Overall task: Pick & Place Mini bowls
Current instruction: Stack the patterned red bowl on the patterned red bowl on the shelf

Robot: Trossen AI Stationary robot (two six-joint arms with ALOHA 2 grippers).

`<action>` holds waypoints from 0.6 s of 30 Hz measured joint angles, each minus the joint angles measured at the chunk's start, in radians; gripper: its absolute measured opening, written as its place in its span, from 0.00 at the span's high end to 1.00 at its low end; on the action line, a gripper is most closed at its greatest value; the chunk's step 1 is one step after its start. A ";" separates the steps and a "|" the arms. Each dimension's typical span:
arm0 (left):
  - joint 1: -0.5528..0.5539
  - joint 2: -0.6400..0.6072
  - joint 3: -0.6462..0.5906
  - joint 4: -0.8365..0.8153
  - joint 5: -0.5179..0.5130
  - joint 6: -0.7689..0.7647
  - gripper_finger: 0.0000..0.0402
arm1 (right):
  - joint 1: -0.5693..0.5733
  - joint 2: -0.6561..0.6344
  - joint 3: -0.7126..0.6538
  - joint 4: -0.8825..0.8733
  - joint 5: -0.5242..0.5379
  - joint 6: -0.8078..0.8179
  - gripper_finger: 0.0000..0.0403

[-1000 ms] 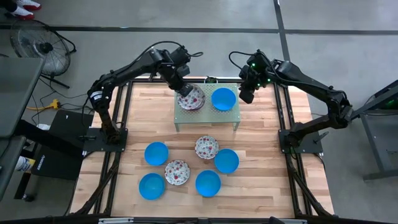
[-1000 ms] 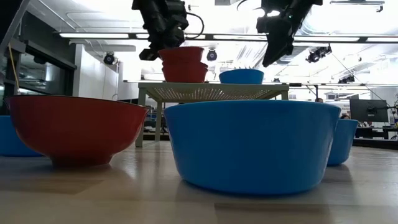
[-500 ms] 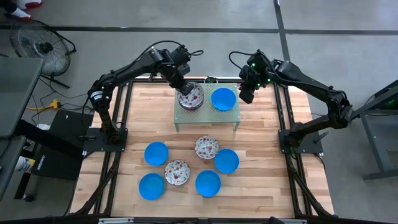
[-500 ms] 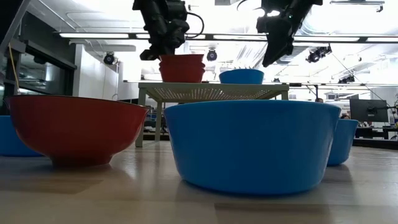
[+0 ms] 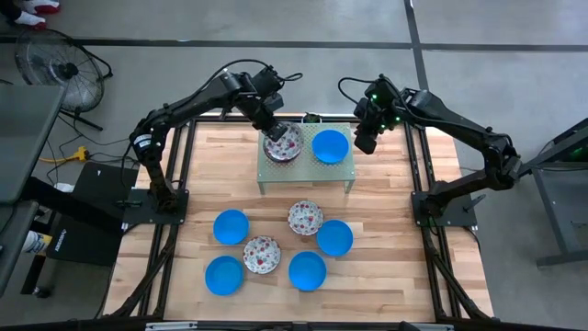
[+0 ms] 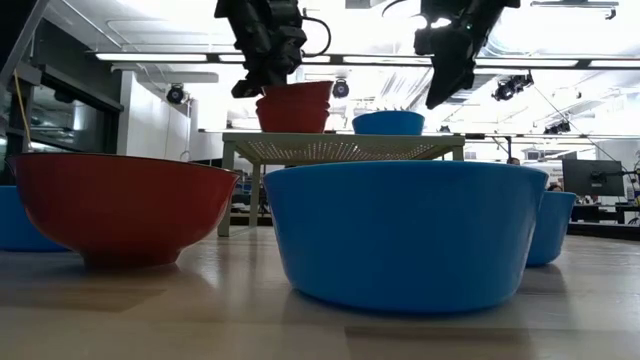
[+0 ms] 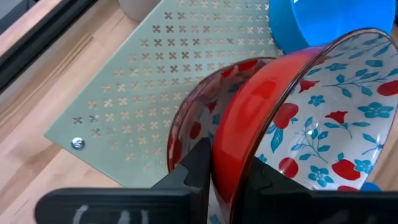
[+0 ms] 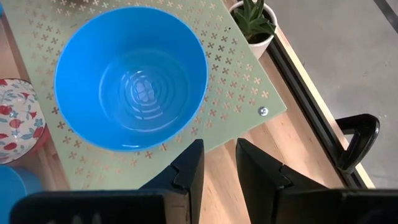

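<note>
- High view: green stand (image 5: 305, 175) sits at the far middle of the counter (image 5: 211, 184). On the stand: stacked floral bowls (image 5: 282, 144) on its left half, one blue bowl (image 5: 330, 145) on its right half. Left claw (image 5: 267, 127) is over the far-left edge of the floral stack; right claw (image 5: 365, 140) hangs just off the stand's right end, clear of the blue bowl. Six more bowls lie in a loose cluster (image 5: 276, 250) on the counter in front of the stand: four blue, two floral.
- Low view: two red-sided bowls nested on the stand top, left claw at the upper one's rim (image 6: 296, 90). Right claw is above the stand, holding nothing.
- Left wrist view: fingers (image 7: 199, 163) straddle the upper bowl's wall, one each side, opening to let go of its rim; the bowl sits tilted inside the lower floral bowl.
- Right wrist view: fingers (image 8: 188, 163) stand slightly parted, nothing between them, just past the stand's edge; potted plant (image 8: 252, 22) beside the stand's corner.
</note>
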 joint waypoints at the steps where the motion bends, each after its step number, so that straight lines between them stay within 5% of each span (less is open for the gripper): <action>1: 0.000 0.000 0.000 -0.001 0.005 0.000 0.91 | 0.000 0.000 0.000 -0.002 0.000 0.000 0.80; 12: 0.000 0.000 0.000 -0.004 -0.017 -0.017 0.68 | 0.000 0.000 0.000 -0.005 0.000 0.000 0.80; 18: 0.000 0.000 0.000 -0.007 -0.012 -0.026 0.65 | 0.000 0.000 0.000 -0.012 0.000 -0.002 0.80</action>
